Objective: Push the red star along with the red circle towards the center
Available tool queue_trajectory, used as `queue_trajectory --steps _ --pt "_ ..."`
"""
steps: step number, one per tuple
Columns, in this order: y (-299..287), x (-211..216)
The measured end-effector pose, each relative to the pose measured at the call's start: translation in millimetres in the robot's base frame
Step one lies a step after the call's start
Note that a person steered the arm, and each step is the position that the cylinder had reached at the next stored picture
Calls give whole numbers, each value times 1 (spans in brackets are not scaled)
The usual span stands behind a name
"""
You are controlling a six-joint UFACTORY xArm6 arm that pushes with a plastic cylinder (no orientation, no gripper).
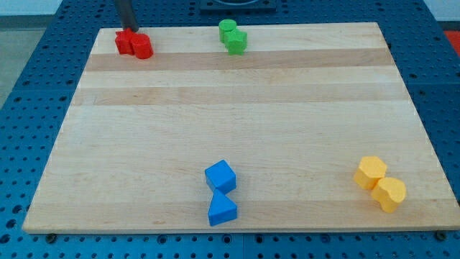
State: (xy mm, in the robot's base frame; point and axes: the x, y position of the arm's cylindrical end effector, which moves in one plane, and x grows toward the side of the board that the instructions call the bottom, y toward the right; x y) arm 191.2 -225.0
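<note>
The red star (126,42) and the red circle (141,47) sit touching each other at the board's top left corner, the star on the view's left. The dark rod comes down from the view's top, and my tip (131,29) stands just above the red pair, at the star's upper edge; whether it touches the star cannot be told.
Two green blocks (233,36) sit together at the top middle. A blue cube (220,176) and a blue triangle (221,209) sit at the bottom middle. Two yellow blocks (379,183) sit at the bottom right. The wooden board (237,122) lies on a blue perforated table.
</note>
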Motion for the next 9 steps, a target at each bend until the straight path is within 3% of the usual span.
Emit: queue_trajectory --steps 4,6,9 --pt "-9 1" --pt "-11 33" --pt "10 41"
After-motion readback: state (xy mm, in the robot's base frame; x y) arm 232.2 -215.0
